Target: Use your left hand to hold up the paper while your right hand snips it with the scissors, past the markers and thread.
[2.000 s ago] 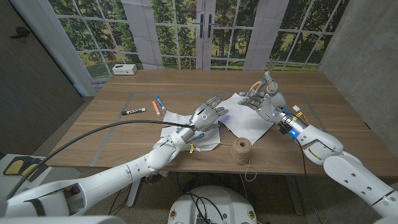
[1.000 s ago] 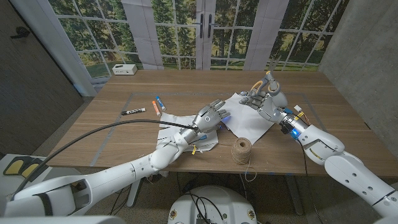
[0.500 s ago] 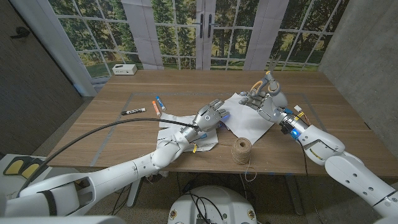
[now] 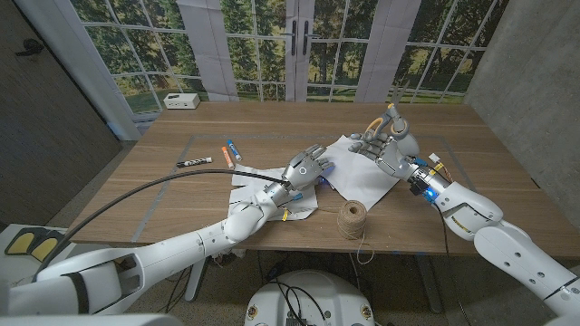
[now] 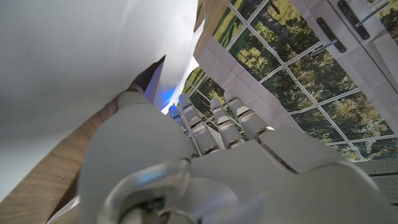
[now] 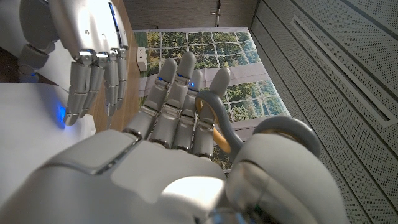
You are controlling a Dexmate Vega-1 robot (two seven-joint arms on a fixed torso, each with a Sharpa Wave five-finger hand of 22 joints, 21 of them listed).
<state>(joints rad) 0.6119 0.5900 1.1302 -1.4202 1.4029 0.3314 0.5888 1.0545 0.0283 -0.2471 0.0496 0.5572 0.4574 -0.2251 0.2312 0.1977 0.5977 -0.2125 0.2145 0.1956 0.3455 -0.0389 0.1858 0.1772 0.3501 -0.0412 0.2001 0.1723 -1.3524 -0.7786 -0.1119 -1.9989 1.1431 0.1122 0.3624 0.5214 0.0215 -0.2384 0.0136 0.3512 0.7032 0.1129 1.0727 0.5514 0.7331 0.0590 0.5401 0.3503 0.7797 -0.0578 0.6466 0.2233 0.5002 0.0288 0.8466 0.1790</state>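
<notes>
The paper [image 4: 361, 172] is lying on the table [image 4: 163, 195], spreading from under the right hand [image 4: 385, 145] toward the left fingertips [image 4: 321, 167], which are reaching over its near-left edge; in the left wrist view the sheet [image 5: 81, 56] is showing as a broad white surface just beyond those fingers [image 5: 205, 121], with a blue glow at their tips, though whether they are pressing it or hovering just above cannot be told. The left hand [image 4: 304, 168] is holding nothing, its fingers lying side by side and stretched out, slightly apart. More paper [image 4: 263, 186] is lying under that hand and its wrist. The right hand is sitting over the sheet's far edge with the scissors [image 4: 390, 116] in its grasp, the grey and yellow handle loops [image 6: 214, 124] threading around its fingers, which are curling close together; the blades are pointing up and away past the fingertips. In the right wrist view the left hand [image 6: 93, 56] is hanging opposite the right fingers, tips pointing at the white sheet [image 6: 37, 130]. The thread [image 4: 352, 218], a spool of brown twine, is standing near the table's front edge, between the two forearms and on the wrist side of both hands. The markers [image 4: 217, 154] are lying well apart from the left fingers, beyond the back of that hand. A white box [image 4: 182, 100] is sitting at the far corner.
</notes>
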